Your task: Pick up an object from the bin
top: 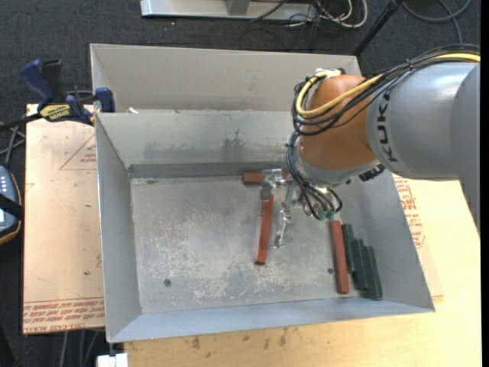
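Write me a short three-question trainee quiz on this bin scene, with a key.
1. True or false: the gripper is close beside a long reddish-brown stick near the middle of the bin.
2. In the camera view, the arm comes in from: A) the left, B) the right, C) the bottom.
3. Fill in: by the bin's right wall, next to a red stick, lie dark ____ sticks.
Key: 1 true; 2 B; 3 green.

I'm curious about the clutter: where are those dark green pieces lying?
In the camera view, the dark green pieces lie by the bin's front right corner, close beside a reddish stick, to the right of the gripper.
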Robot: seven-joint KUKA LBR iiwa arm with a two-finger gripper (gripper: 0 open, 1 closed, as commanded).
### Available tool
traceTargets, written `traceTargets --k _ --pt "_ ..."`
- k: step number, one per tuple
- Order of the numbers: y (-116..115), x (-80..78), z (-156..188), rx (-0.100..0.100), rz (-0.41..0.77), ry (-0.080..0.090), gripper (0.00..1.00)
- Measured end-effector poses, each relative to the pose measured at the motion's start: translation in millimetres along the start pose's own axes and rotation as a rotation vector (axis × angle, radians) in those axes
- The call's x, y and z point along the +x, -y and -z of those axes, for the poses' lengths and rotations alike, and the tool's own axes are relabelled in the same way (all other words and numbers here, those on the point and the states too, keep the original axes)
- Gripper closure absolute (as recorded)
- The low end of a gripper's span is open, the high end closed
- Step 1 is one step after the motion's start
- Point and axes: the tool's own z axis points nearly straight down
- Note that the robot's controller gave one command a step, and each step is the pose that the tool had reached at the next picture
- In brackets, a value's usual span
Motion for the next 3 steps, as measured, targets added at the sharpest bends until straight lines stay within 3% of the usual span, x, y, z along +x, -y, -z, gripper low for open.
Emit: traceTargets --k 1,2,3 --pt "-2 -24.4 -52 -0.003 0.375 -0.009 1.0" --pt "-2 -24.3 -52 -0.003 0.375 -0.01 1.0" --pt "6 -10.2 82 -0.003 0.446 -0.007 1.0"
